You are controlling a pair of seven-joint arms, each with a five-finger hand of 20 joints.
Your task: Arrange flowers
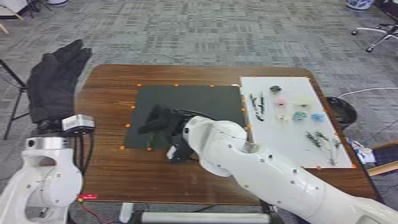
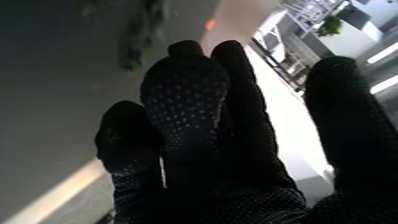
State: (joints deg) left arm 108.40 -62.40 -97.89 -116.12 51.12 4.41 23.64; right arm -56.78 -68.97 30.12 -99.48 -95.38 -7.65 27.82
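Greenery [image 1: 149,140] on the dark mat [image 1: 213,100], just beside the right hand [image 1: 158,121], with fingers straight and gripping nothing. Looks like an early stage of arranging. Leaves plenty to bring over from the white board [image 1: 298,82]: pink flower [image 1: 280,101], blue flower [image 1: 317,117], dark stems [image 1: 258,106], leafy sprigs [image 1: 314,139], all loose there. Probably calls for blooms around that greenery. Left hand [image 1: 59,82] beyond the brown table's [image 1: 111,170] left edge, fingers straight too, holding nothing.

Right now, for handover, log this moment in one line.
right hand: over black mat | left hand: beside table | flower heads, leafy stems: on white sheet
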